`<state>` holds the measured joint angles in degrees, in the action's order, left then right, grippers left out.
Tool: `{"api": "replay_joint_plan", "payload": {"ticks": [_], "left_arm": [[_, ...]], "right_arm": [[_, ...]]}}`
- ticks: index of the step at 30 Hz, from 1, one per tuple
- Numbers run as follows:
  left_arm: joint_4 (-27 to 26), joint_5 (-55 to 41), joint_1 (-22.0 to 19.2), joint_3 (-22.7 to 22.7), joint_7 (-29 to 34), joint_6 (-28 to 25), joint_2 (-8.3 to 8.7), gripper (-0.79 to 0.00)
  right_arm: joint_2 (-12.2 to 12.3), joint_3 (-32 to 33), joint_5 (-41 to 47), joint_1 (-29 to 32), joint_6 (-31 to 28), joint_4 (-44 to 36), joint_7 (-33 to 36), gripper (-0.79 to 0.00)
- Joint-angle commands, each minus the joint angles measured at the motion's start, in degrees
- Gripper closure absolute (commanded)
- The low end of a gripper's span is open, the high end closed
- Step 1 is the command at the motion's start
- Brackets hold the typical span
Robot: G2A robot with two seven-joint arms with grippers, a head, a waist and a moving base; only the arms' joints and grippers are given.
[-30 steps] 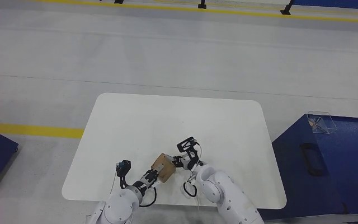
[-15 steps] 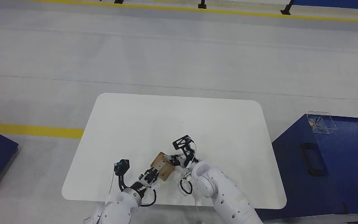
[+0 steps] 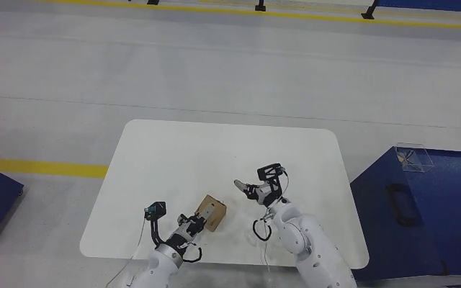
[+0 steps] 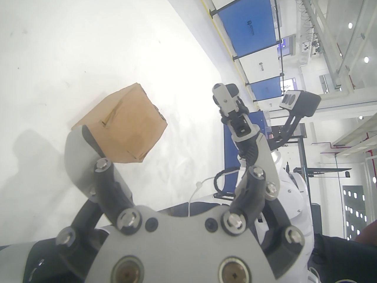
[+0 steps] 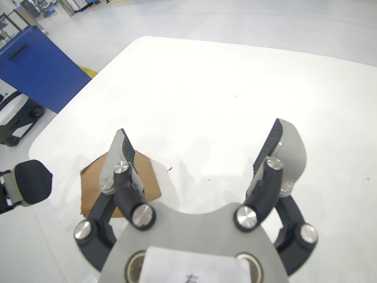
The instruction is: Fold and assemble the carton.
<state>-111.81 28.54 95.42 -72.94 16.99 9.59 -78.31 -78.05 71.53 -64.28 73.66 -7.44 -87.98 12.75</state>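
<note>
White table (image 3: 216, 151): brown carton (image 3: 211, 212) folded into cube

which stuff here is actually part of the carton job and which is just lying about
Part of the job:
carton
left gripper, beside the carton
right gripper, open, apart from the carton
table under the carton

Just lying about:
blue cabinet
clear container on the cabinet

Small brown cardboard carton (image 4: 123, 125), folded into a closed box, on the white worktop (image 4: 73, 30), one corner turned toward the lens. Left claw (image 4: 165, 136) spread wide. Its grey finger (image 4: 78, 148) overlaps the carton's near side, contact uncertain. The other finger (image 4: 262, 154) well apart from the box. Right claw (image 4: 225, 95) beyond, clear of the carton, with a black camera block (image 4: 299, 101) on a bracket beside it. Blue and white partition panels (image 4: 250, 27) behind.
</note>
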Motion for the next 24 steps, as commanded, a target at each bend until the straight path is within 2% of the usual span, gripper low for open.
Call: {"api": "replay_joint_plan", "payload": {"ticks": [1, 4, 7, 10, 14, 17, 19, 24], "left_arm": [[0.00, 0.00, 0.00, 0.00, 0.00, 0.00, 0.00, -0.785], [-0.47, 4.57, -0.69, -0.09, -1.85, -4.37, 0.33, -0.785], [0.67, 16.12, -1.44, -0.64, -7.08, -11.80, 1.00, -0.785], [3.81, 28.64, -2.79, -0.22, -13.55, -20.27, 1.65, -0.785], [10.50, 46.18, -4.82, 0.88, -25.19, -27.90, 2.46, -0.785], [15.99, 54.81, -7.10, 2.11, -30.49, -29.55, 2.78, -0.785], [18.87, 58.92, -8.32, 3.03, -32.87, -28.26, 2.81, -0.785], [22.70, 63.95, -10.12, 3.87, -35.13, -27.18, 3.03, -0.785]], "right_arm": [[0.33, 2.03, 0.58, 1.34, -0.35, -1.14, -0.44, -0.785], [0.33, 2.03, 0.58, 1.34, -0.35, -1.14, -0.44, -0.785], [0.33, 2.03, 0.58, 1.34, -0.35, -1.14, -0.44, -0.785], [0.33, 2.03, 0.58, 1.34, -0.35, -1.14, -0.44, -0.785], [0.33, 2.03, 0.58, 1.34, -0.35, -1.14, -0.44, -0.785], [0.33, 2.03, 0.58, 1.34, -0.35, -1.14, -0.44, -0.785], [0.33, 2.03, 0.58, 1.34, -0.35, -1.14, -0.44, -0.785], [0.33, 2.03, 0.58, 1.34, -0.35, -1.14, -0.44, -0.785]]}}
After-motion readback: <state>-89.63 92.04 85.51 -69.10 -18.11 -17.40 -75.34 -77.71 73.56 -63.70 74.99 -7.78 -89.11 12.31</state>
